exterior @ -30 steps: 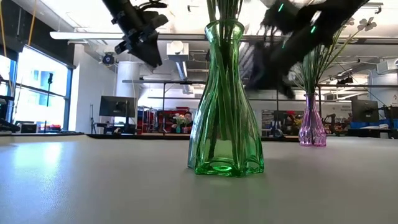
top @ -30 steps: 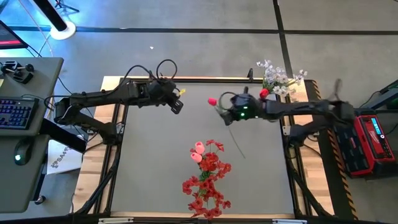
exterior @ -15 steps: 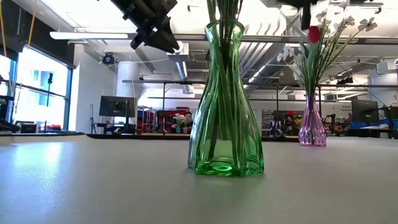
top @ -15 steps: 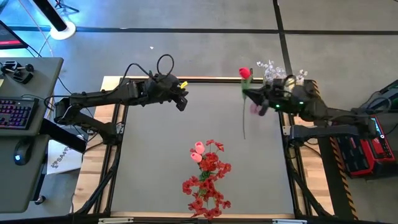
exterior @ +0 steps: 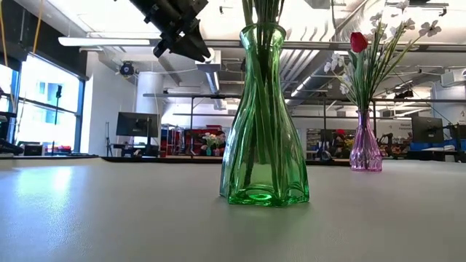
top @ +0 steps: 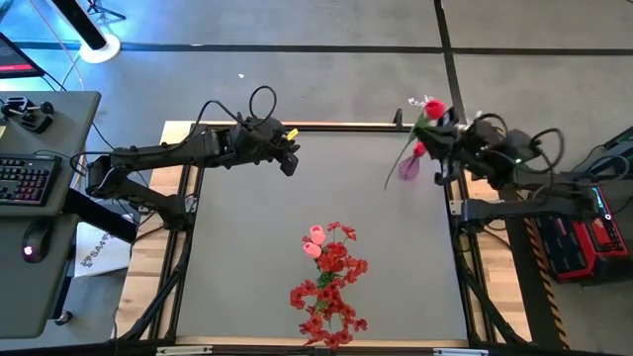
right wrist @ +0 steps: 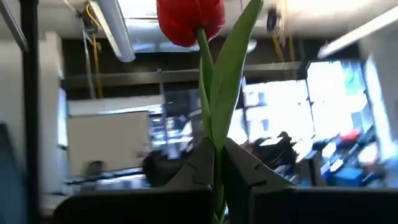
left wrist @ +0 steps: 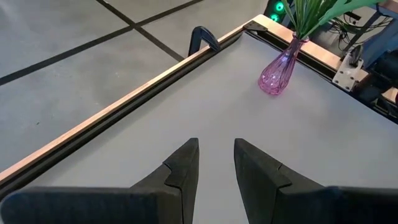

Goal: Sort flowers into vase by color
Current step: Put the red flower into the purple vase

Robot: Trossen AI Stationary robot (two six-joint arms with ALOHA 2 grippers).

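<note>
**Red bud held over the purple vase, where white sprays already stood**

The right gripper point(top: 447, 138) sat at the upper right of the high view, near the table's far right corner, its fingers clamped on the green stem of a single red bud point(top: 433, 108). In the right wrist view the stem ran straight up between the two dark fingers point(right wrist: 205, 165) to the bloom point(right wrist: 188, 18), with one long leaf beside it. The stem's free end trailed down and left over the grey table point(top: 247, 247), ending close beside the purple vase point(top: 409, 167).

In the low view another red bud point(exterior: 358, 41) showed at the upper right, among the white sprays point(exterior: 397, 25) rising from the purple vase point(exterior: 365, 149). The green vase point(exterior: 262, 116) stood in the middle of that view. From above it lay hidden under red blossom clusters point(top: 331, 287) and pink buds point(top: 315, 242), at lower centre.

The left gripper point(left wrist: 215, 163) hung over the table's far left part, fingers a little apart with nothing between them.

The chief risk, judging by colour, was the red bud going in with the white sprays rather than the red bunch. The stem also hung at a slant with its tip outside the vase mouth, so a release there could have dropped it on the table or nudged the narrow vase over.
</note>
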